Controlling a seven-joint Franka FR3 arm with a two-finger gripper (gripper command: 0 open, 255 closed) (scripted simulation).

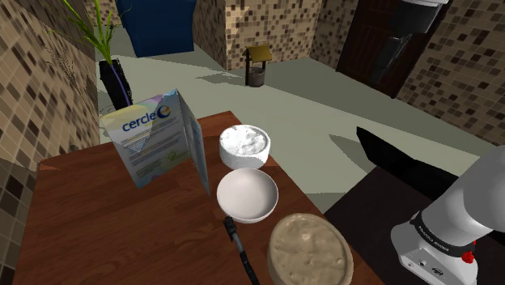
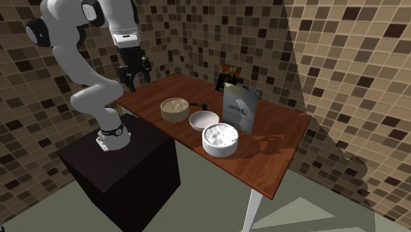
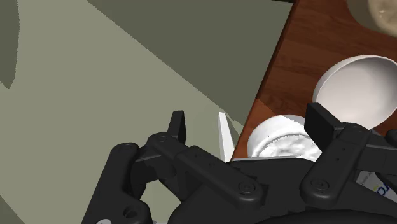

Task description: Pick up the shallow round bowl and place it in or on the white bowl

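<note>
Three bowls stand in a row on the brown wooden table (image 1: 97,219). A shallow, smooth white bowl (image 1: 247,194) (image 2: 203,120) (image 3: 356,86) is in the middle. A deeper white bowl with a rough white filling (image 1: 244,146) (image 2: 219,138) (image 3: 283,140) is beside it, away from the stand. A tan, mottled bowl (image 1: 311,249) (image 2: 175,108) (image 3: 382,13) is nearest the stand. My gripper (image 2: 134,76) (image 3: 251,127) (image 1: 387,65) hangs open and holds nothing, high above the stand-side end of the table and well apart from all the bowls.
A folded "cercle" leaflet (image 1: 158,133) (image 2: 240,109) stands upright behind the bowls. A thin black stick (image 1: 240,247) lies between the smooth bowl and the tan one. A plant in a dark vase (image 1: 116,81) is off the table, beyond its far edge. Tiled walls are close by.
</note>
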